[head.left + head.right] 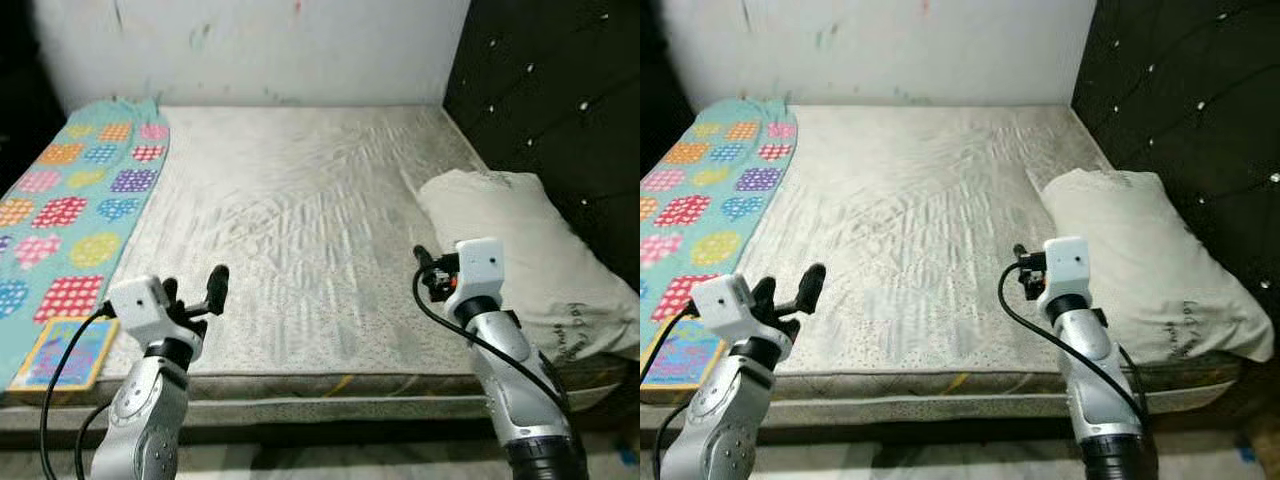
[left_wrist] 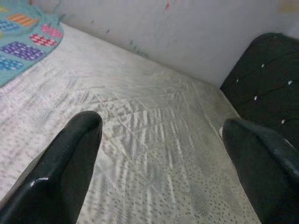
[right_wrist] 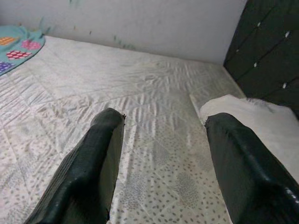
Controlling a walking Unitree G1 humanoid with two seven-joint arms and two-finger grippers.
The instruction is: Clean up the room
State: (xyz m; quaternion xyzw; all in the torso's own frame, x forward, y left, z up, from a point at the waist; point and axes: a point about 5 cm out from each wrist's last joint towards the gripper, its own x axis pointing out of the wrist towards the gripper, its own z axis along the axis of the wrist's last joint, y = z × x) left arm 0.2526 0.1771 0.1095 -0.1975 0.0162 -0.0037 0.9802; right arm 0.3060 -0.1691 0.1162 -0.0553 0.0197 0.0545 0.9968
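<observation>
Likely the pillow (image 1: 525, 255) is the piece to tidy — it lies at the bed's (image 1: 290, 220) right side by the dark headboard (image 1: 560, 90), soft, light and floppy, best pinched at its near corner. Both the left pincer (image 1: 195, 295) and right pincer (image 3: 161, 163) hover spread, holding nothing — a patterned blanket (image 1: 75, 205) drapes the left edge.

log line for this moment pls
left gripper: open, over mattress edge | right gripper: open, beside pillow | blanket: along mattress left side
</observation>
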